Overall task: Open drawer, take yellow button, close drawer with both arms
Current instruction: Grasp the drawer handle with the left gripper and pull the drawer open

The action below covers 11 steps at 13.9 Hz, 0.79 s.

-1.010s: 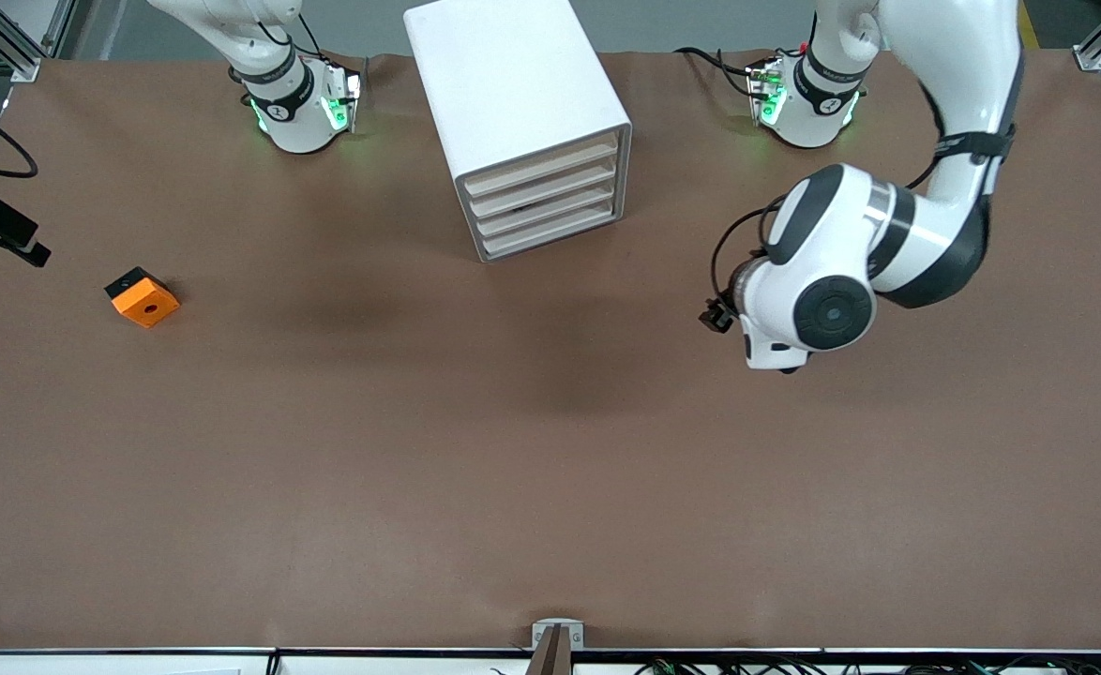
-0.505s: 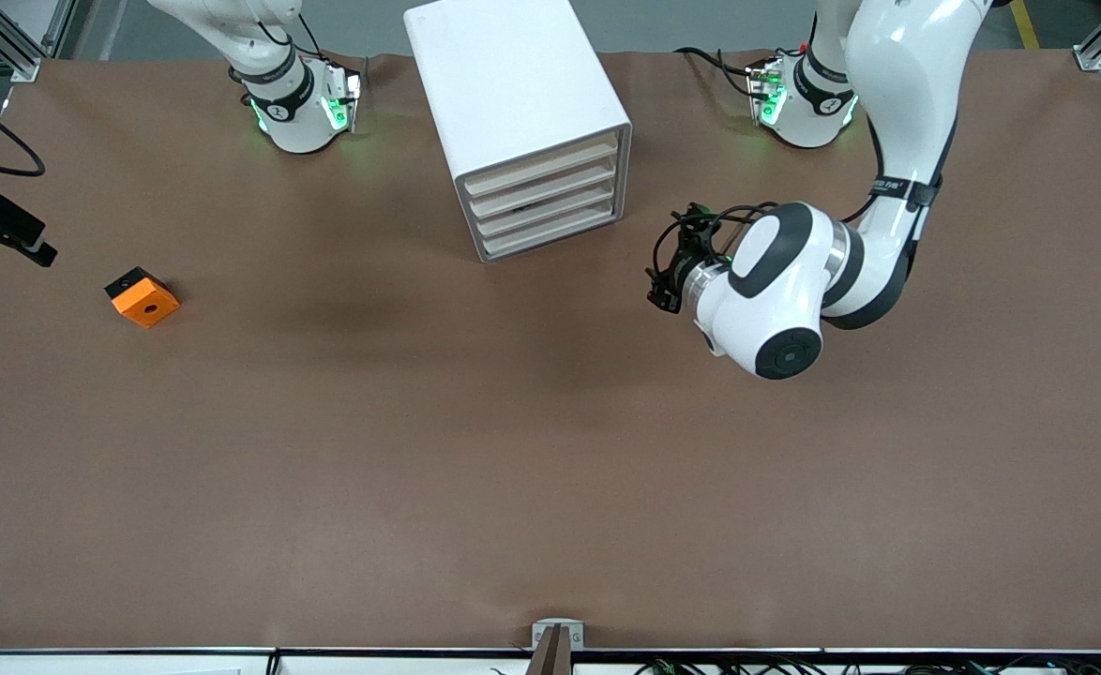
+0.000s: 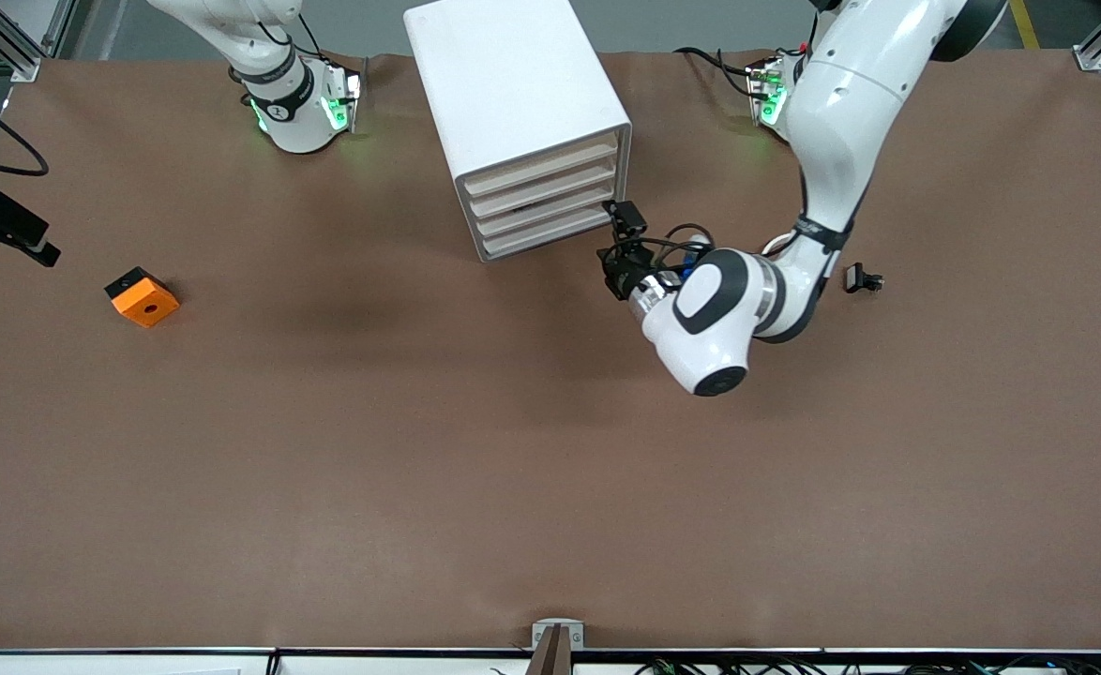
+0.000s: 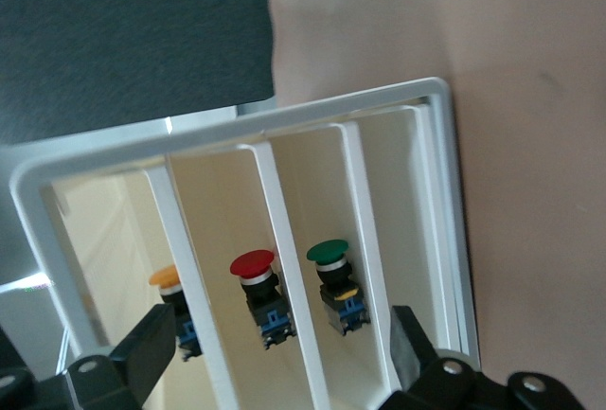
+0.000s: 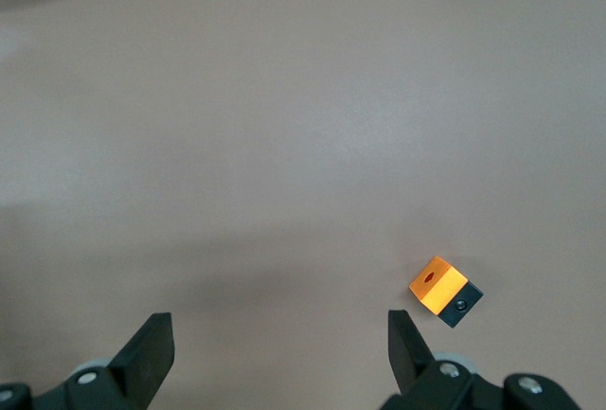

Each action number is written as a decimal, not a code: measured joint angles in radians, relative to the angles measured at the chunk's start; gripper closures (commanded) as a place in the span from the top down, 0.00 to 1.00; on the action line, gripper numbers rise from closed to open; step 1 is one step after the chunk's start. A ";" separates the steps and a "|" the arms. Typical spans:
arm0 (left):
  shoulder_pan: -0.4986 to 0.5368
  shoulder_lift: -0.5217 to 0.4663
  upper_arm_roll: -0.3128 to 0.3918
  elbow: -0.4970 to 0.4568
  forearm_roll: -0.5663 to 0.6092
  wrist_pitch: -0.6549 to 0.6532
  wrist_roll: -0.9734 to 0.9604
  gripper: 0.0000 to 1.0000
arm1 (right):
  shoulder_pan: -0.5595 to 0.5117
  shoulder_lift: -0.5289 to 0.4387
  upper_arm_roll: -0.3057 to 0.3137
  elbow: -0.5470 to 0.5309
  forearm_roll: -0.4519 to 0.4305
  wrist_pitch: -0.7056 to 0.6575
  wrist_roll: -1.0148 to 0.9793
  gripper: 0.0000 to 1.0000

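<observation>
The white cabinet (image 3: 513, 94) stands between the arm bases, its four beige drawer fronts (image 3: 546, 202) all pushed in. My left gripper (image 3: 611, 255) is open and empty, close in front of the drawers at the corner toward the left arm's end. In the left wrist view the cabinet front (image 4: 237, 145) fills the frame between my left gripper's (image 4: 279, 358) fingers. The orange-yellow button (image 4: 167, 277) stands in an end compartment, partly hidden by a divider. My right gripper (image 5: 275, 348) is open and empty, high over the table at the right arm's end.
A red-capped button (image 4: 254, 266) and a green-capped one (image 4: 329, 252) stand in the neighbouring compartments. An orange square block (image 3: 143, 298) lies toward the right arm's end and also shows in the right wrist view (image 5: 438, 286). A small black clip (image 3: 862, 278) lies by the left arm.
My left arm has swung from the left arm's end of the table over to the cabinet's drawer fronts, uncovering the black clip. The right arm has barely moved.
</observation>
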 measured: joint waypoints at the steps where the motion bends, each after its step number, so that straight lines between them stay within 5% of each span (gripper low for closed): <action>1: -0.010 0.007 0.000 0.002 -0.021 0.000 -0.032 0.86 | 0.005 0.000 0.002 0.000 0.000 0.000 -0.001 1.00; 11: -0.101 0.026 -0.002 0.008 -0.168 -0.009 -0.149 0.64 | 0.057 0.005 0.005 0.000 -0.039 0.000 -0.004 1.00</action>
